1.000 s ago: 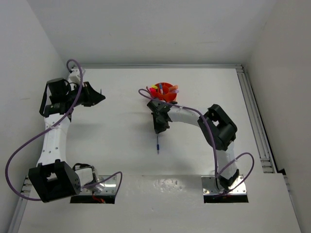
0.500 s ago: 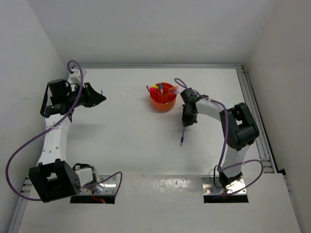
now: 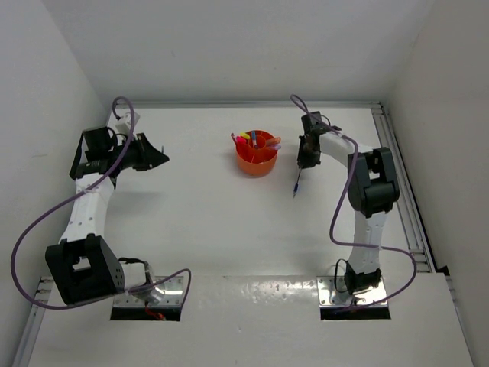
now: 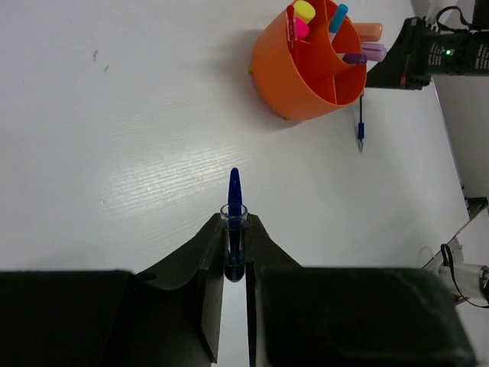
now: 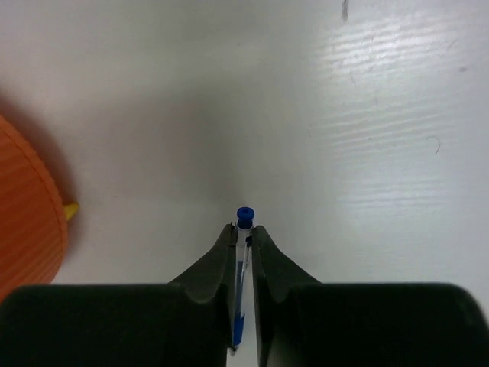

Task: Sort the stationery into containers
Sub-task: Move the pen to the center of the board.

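The left arm goes up the left side of the white worktop (image 3: 199, 222), bends at the elbow, and its wrist points right, toward the tub (image 3: 256, 166). The left end effector (image 3: 158, 158) is well apart from the tub. Its jaws are squeezed tight on a left pen (image 4: 234, 200). This pen is dark blue, with a pointed blue cap that sticks out past the fingertips. The right arm rises from its base, reaches far back, and bends left at the wrist. The right end effector (image 3: 302, 163) is just beside the tub, on its right. It is pinched closed on a right pen (image 3: 296, 184), a thin blue one with a round blue button on its end. In the top view the right pen sticks out from the jaws toward the near edge; it is not clear if its tip touches the worktop. The tub is round and orange, with walls inside that split it into parts. It stands near the back of the worktop, between the two arms. A yellow cap (image 4: 305, 11), a pink cap (image 4: 300, 29), a red pen (image 4: 291, 23), an orange marker (image 4: 368, 31) and a lilac marker (image 4: 374, 52) poke out of it.
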Robot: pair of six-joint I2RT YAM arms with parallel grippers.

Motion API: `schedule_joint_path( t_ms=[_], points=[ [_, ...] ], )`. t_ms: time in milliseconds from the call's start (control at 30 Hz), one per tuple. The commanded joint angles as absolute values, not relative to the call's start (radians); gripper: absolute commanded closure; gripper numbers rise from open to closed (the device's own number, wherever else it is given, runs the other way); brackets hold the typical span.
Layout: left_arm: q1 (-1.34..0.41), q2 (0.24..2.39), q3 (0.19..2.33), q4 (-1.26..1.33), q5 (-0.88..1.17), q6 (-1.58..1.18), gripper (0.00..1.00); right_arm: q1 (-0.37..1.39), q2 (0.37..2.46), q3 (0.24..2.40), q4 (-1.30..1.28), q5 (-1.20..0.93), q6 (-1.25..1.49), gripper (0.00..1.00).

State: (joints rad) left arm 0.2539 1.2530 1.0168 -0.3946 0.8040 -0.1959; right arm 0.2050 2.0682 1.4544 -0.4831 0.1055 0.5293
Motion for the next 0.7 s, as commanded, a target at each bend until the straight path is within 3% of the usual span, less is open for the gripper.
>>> schedule_joint_path(
  t_ms=[0,67,167,500,667],
  points=[
    [0.244,1.247,1.032,-0.367,0.813,-0.196,1.0,0.189,2.079,1.436,-0.499,0.06,0.502,0.84],
    [0.241,1.252,1.037,-0.368,0.815,-0.195,1.0,0.172,2.083,1.431,-0.505,0.011,0.491,0.68],
    [0.236,1.258,1.037,-0.368,0.815,-0.196,1.0,0.167,2.085,1.431,-0.518,0.005,0.479,0.59],
    [0.229,1.264,1.032,-0.373,0.813,-0.196,1.0,0.184,2.069,1.428,-0.603,-0.077,0.548,0.6],
    [0.227,1.266,1.037,-0.388,0.805,-0.186,1.0,0.206,2.066,1.393,-0.617,-0.087,0.574,0.65]
  ],
)
